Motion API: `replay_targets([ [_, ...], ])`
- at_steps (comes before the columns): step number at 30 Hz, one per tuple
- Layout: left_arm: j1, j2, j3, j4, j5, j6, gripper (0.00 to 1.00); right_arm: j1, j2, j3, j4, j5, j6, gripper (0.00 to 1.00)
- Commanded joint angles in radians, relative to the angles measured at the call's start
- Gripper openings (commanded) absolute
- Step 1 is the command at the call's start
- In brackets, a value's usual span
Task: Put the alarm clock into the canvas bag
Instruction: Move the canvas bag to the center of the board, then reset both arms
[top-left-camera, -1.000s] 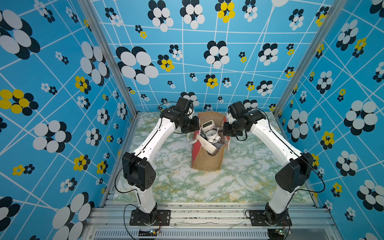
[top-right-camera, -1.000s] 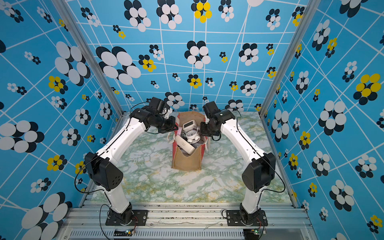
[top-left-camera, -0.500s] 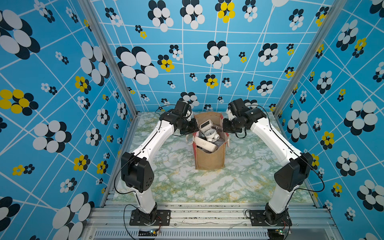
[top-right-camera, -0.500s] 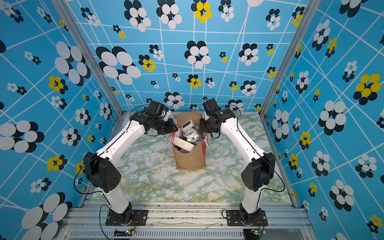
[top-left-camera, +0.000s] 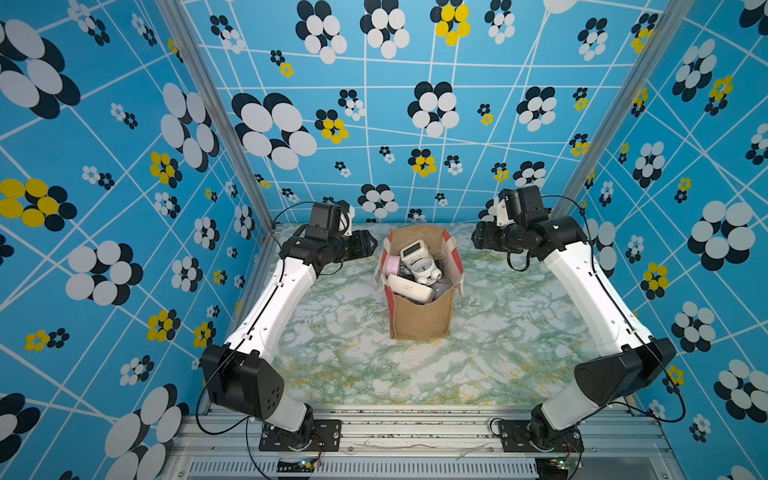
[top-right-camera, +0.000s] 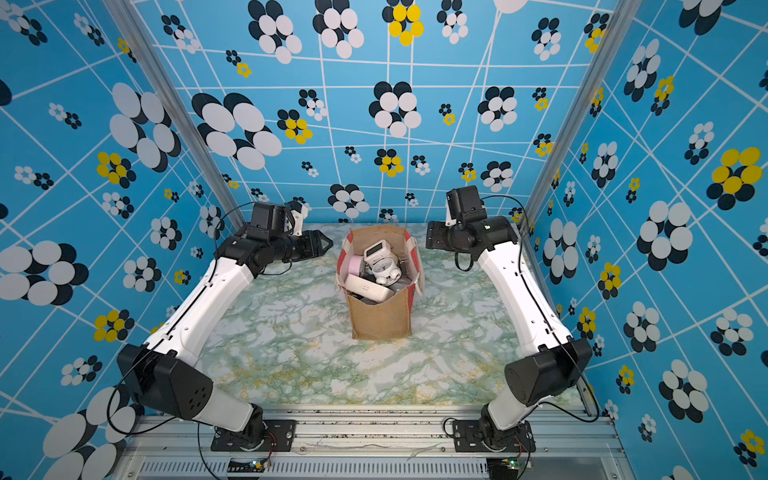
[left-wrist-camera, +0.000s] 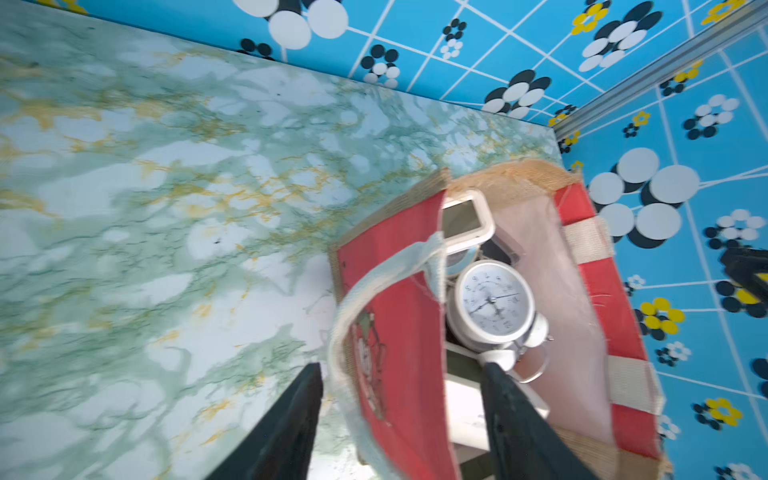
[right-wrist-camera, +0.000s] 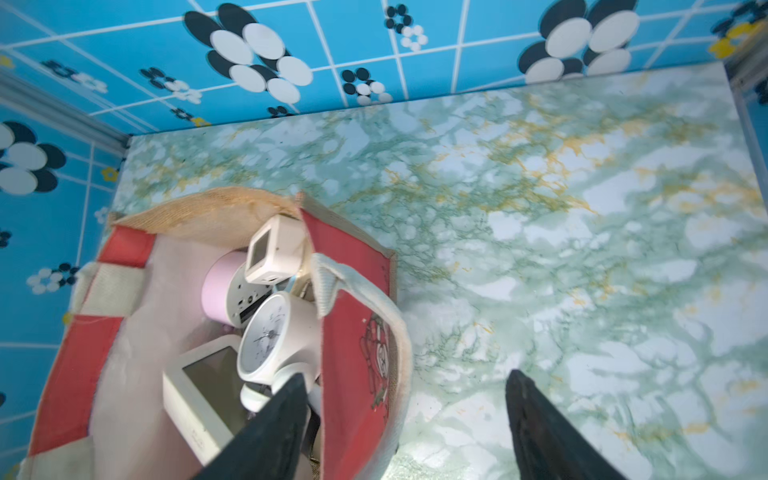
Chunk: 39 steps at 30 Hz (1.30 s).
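The canvas bag (top-left-camera: 419, 318) (top-right-camera: 380, 318) stands upright at the back middle of the table, mouth open. Inside it, a white twin-bell alarm clock (top-left-camera: 424, 268) (left-wrist-camera: 492, 301) (right-wrist-camera: 270, 336) lies among other clocks. My left gripper (top-left-camera: 368, 248) (left-wrist-camera: 402, 365) hovers open just left of the bag's rim. My right gripper (top-left-camera: 476, 241) (right-wrist-camera: 408, 374) hovers open a little to its right. Neither holds anything. Each wrist view shows a red side panel (left-wrist-camera: 399, 299) (right-wrist-camera: 353, 332) and a white handle between the spread fingers.
The bag also holds a pink round clock (top-left-camera: 392, 265), a small white square digital clock (top-left-camera: 411, 249) and a long white digital clock (top-left-camera: 409, 289). It rests on the green marble table (top-left-camera: 353, 353), with patterned blue walls close on three sides.
Both grippers were shut at the bag's upper sides; they have opened, let go and drawn outward. The bag, tilted a second ago, has dropped to stand upright.
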Motion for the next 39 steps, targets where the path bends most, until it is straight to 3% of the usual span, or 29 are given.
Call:
replay_targets([
  [1,0.045,-0.078,-0.141,0.124,-0.111,0.078,0.81,-0.040,-0.048,-0.125,0.089,0.086,-0.032,0.99],
  [5,0.089,-0.157,-0.310,0.221,-0.209,0.130,0.99,-0.067,-0.100,-0.322,0.226,0.194,-0.050,0.99],
  [13,0.111,-0.244,-0.625,0.466,-0.450,0.260,0.99,-0.088,-0.178,-0.743,0.655,0.443,-0.187,0.99],
  [17,0.117,-0.250,-0.770,0.634,-0.496,0.342,0.99,-0.108,-0.149,-0.917,0.914,0.457,-0.263,0.99],
  [23,0.192,-0.201,-0.945,0.955,-0.352,0.356,0.99,-0.124,-0.085,-1.078,1.241,0.400,-0.303,0.99],
  [29,0.256,-0.110,-1.063,1.304,-0.222,0.372,0.99,-0.155,-0.059,-1.154,1.391,0.344,-0.315,0.99],
  [32,0.277,-0.053,-1.065,1.368,-0.143,0.360,0.99,-0.207,-0.039,-1.233,1.536,0.278,-0.299,0.99],
  [39,0.279,0.060,-1.107,1.544,-0.053,0.391,0.99,-0.246,-0.069,-1.299,1.624,0.153,-0.285,0.99],
])
